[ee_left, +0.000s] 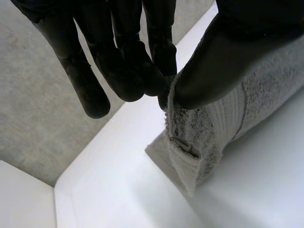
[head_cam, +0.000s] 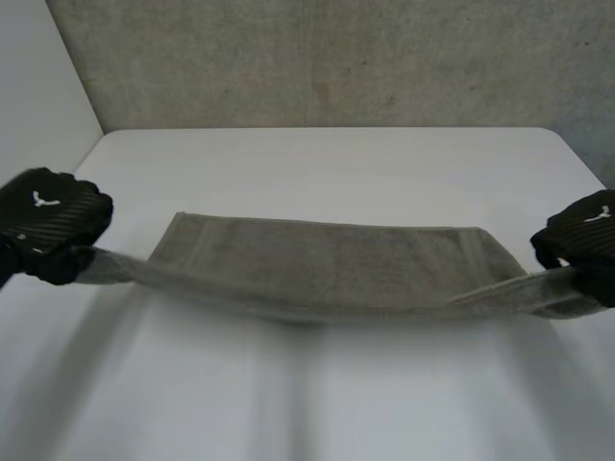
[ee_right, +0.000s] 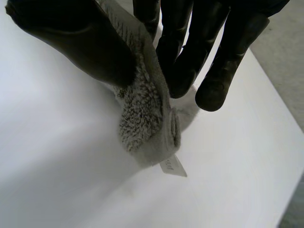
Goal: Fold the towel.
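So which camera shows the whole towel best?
The head view: the towel stretches across the table between the left hand and right hand. Each wrist view gives a close look at one pinched corner.

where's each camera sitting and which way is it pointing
Head view: between and behind the arms, looking down at the white table and the grey towel stretched between left hand and right hand.
Left wrist view: on the left wrist, looking along the palm; fingers and thumb pinch one towel end.
Right wrist view: on the right wrist, looking along the palm; its fingers and thumb pinch the other end, by a small label.
Shared: all three show the towel and the table.
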`<state>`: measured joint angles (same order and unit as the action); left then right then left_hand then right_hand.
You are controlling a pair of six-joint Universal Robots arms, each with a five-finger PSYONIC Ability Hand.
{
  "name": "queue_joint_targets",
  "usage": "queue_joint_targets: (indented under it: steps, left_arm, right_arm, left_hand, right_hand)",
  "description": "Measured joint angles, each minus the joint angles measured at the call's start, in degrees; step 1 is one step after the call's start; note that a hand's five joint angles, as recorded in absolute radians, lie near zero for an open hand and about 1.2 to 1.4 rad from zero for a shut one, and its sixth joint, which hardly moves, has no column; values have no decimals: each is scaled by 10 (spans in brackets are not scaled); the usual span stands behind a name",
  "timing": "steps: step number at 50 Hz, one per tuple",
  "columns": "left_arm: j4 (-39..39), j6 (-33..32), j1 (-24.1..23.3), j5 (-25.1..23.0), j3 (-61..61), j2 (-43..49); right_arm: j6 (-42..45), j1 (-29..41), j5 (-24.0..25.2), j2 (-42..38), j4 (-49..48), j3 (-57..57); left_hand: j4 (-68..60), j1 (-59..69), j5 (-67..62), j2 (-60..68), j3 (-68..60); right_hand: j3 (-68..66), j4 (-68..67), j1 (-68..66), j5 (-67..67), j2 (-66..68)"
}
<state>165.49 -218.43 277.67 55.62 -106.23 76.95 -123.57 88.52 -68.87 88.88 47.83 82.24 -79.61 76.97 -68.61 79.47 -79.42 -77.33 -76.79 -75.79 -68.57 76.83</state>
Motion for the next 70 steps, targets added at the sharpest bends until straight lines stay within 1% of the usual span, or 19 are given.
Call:
queue_joint_targets:
  steps: [2, 6, 10, 14, 15, 17, 19, 21, 25, 28, 30, 34, 40, 45, 49, 53, 60, 70]
  left_arm:
    - [-2, -3, 25, -31, 0, -7]
    - [1, -4, 43, -60, 2, 3]
    - [18, -3, 38, -69, 14, 60]
    - [39, 0, 13, -63, 40, 127]
    - [46, 0, 1, -59, 51, 153]
    - [53, 1, -11, -54, 62, 176]
    - [63, 0, -40, -37, 94, 231]
    - [66, 0, -52, -25, 112, 256]
    - [69, 2, -87, 23, 191, 350]
    - [70, 5, -100, 48, 240, 402]
    - [70, 6, -105, 56, 260, 423]
    - [70, 9, -123, 82, 337, 498]
    - [72, 15, -145, 97, 413, 567]
    - [79, 21, -161, 105, 466, 610]
    - [85, 22, -167, 115, 493, 630]
    - [101, 23, -171, 138, 523, 648]
    - [127, 23, -173, 152, 538, 657]
    - [165, 22, -177, 160, 546, 669]
  right_arm:
    - [4, -13, 8, 7, 1, -3]
    - [4, -24, 26, 1, -6, -9]
    - [-4, -23, 45, -45, -37, -21]
    - [-15, -13, 39, -97, -63, -47]
    - [-21, -8, 33, -116, -70, -60]
    - [-26, -3, 26, -134, -75, -73]
    - [-36, 17, 2, -177, -82, -109]
    - [-40, 30, -12, -200, -85, -130]
    - [-54, 66, -52, -268, -93, -192]
    - [-67, 81, -68, -308, -110, -227]
    - [-73, 86, -72, -324, -119, -239]
    - [-89, 102, -91, -376, -155, -280]
    - [-94, 115, -130, -437, -184, -326]
    - [-95, 124, -153, -485, -199, -367]
    - [-96, 128, -158, -504, -205, -385]
    - [-105, 132, -158, -523, -224, -406]
    - [-117, 134, -158, -538, -248, -424]
    - [-130, 134, -176, -563, -271, -459]
  left_hand:
    - [0, 0, 0, 0, 0]
    - [0, 0, 0, 0, 0]
    - [0, 0, 0, 0, 0]
    - [0, 0, 0, 0, 0]
    - [0, 0, 0, 0, 0]
    - [0, 0, 0, 0, 0]
    - [0, 0, 0, 0, 0]
    - [0, 0, 0, 0, 0]
    - [0, 0, 0, 0, 0]
    - [0, 0, 0, 0, 0]
    - [0, 0, 0, 0, 0]
    - [0, 0, 0, 0, 0]
    - [0, 0, 0, 0, 0]
    - [0, 0, 0, 0, 0]
    - [0, 0, 0, 0, 0]
    - [0, 0, 0, 0, 0]
    - [0, 0, 0, 0, 0]
    - [0, 0, 0, 0, 0]
  right_hand:
    - [0, 0, 0, 0, 0]
    - [0, 0, 0, 0, 0]
    - [0, 0, 0, 0, 0]
    - [0, 0, 0, 0, 0]
    - [0, 0, 0, 0, 0]
    - [0, 0, 0, 0, 0]
    - [0, 0, 0, 0, 0]
    - [0, 0, 0, 0, 0]
    - [0, 0, 0, 0, 0]
    - [0, 0, 0, 0, 0]
    - [0, 0, 0, 0, 0]
    - [0, 0, 0, 0, 0]
    - [0, 0, 0, 0, 0]
    - [0, 0, 0, 0, 0]
    - [0, 0, 0, 0, 0]
    - [0, 0, 0, 0, 0]
    - [0, 0, 0, 0, 0]
    - [0, 0, 0, 0, 0]
